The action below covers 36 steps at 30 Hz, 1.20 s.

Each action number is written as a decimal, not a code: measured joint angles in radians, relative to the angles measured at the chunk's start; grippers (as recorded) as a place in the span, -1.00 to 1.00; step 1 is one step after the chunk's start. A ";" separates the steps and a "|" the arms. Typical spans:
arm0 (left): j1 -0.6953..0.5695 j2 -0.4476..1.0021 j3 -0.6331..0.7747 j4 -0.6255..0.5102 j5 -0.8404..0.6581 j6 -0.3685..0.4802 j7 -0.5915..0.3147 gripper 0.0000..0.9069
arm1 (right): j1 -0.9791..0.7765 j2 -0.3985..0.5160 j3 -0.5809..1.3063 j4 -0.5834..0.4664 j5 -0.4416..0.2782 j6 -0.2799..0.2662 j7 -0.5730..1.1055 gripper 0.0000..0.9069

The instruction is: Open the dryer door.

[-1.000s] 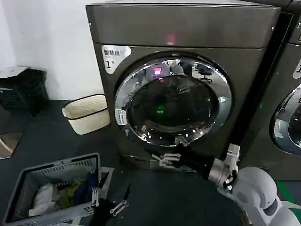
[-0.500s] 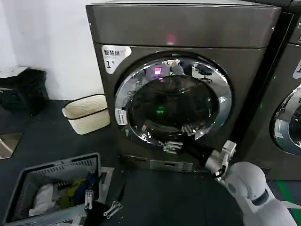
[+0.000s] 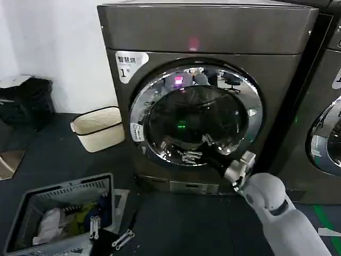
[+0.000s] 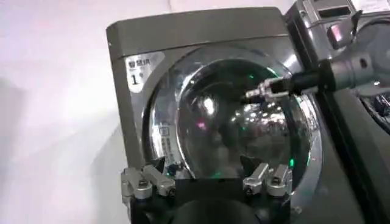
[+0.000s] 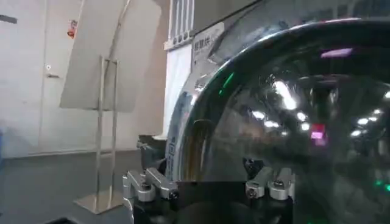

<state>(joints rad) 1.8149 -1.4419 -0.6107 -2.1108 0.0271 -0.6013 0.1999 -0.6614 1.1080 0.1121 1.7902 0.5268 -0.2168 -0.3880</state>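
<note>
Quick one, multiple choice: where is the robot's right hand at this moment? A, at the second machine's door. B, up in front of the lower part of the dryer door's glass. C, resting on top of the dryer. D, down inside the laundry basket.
B: the right hand is raised in front of the lower glass of the dryer door, which is shut.

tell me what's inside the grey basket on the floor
In the grey basket lies a heap of laundry: white cloth, plus yellow-green and dark blue pieces. What lies under the heap is covered. The left pincer hangs beside it.
</note>
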 joint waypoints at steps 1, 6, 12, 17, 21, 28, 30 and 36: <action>0.001 0.000 0.000 -0.002 0.000 0.001 0.000 1.00 | 0.008 0.004 -0.008 -0.009 -0.002 0.002 0.005 1.00; 0.005 -0.001 -0.004 -0.008 0.000 0.002 0.000 1.00 | 0.043 0.024 -0.048 -0.050 -0.020 0.010 0.035 1.00; 0.010 -0.003 -0.009 -0.010 0.000 0.002 0.000 1.00 | 0.075 0.052 -0.090 -0.093 -0.044 0.024 0.049 1.00; 0.012 -0.004 -0.013 -0.012 0.000 0.002 0.000 1.00 | 0.104 0.072 -0.120 -0.128 -0.053 0.027 0.056 1.00; 0.013 -0.005 -0.017 -0.012 0.000 0.001 0.000 1.00 | 0.118 0.085 -0.136 -0.146 -0.056 0.027 0.059 1.00; 0.014 -0.007 -0.017 -0.008 0.000 0.000 0.001 1.00 | 0.142 0.110 -0.156 -0.176 -0.065 0.028 0.075 1.00; 0.015 -0.006 -0.017 -0.009 0.000 0.000 0.001 1.00 | 0.146 0.116 -0.162 -0.178 -0.066 0.026 0.081 1.00; 0.017 -0.007 -0.017 -0.014 0.002 0.002 0.001 1.00 | 0.158 0.136 -0.183 -0.185 -0.072 0.019 0.087 1.00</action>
<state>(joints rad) 1.8323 -1.4485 -0.6273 -2.1248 0.0294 -0.5996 0.2010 -0.5037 1.2437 -0.0707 1.6052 0.4548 -0.1980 -0.3007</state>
